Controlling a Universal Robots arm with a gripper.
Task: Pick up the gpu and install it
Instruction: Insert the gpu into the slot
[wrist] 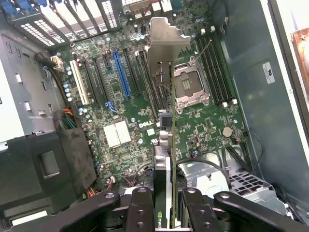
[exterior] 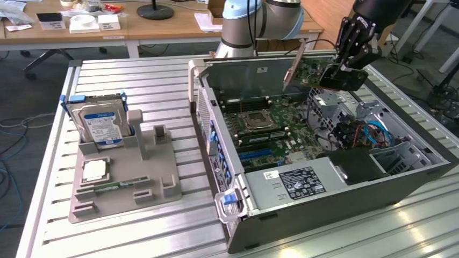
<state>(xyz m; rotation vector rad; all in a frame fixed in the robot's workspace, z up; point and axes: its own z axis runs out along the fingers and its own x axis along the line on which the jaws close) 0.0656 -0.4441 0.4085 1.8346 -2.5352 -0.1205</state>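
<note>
Black gripper (exterior: 343, 76) jaws clamped on the gpu (exterior: 307, 69), card held on edge in the air above the open computer case (exterior: 323, 215) and its motherboard (exterior: 280, 134), hard drive (exterior: 100, 123) upright in a grey holder (exterior: 154, 185), well apart at the exterior view's left

Clear air surrounds the hand (exterior: 345, 69) and gpu (exterior: 310, 70) above the open case (exterior: 344, 207). Inside, cables (exterior: 369, 134), a drive cage (exterior: 405, 156) and a black box (exterior: 358, 164) crowd one end.

The arm (exterior: 251, 19) stands at twelve o'clock in the exterior view, its black wrist (exterior: 377, 11) coming down from one o'clock. The gripper (exterior: 348, 65) points downward at two o'clock, fingers (wrist: 140, 208) clamped on either side of the gpu (exterior: 305, 67).
</note>
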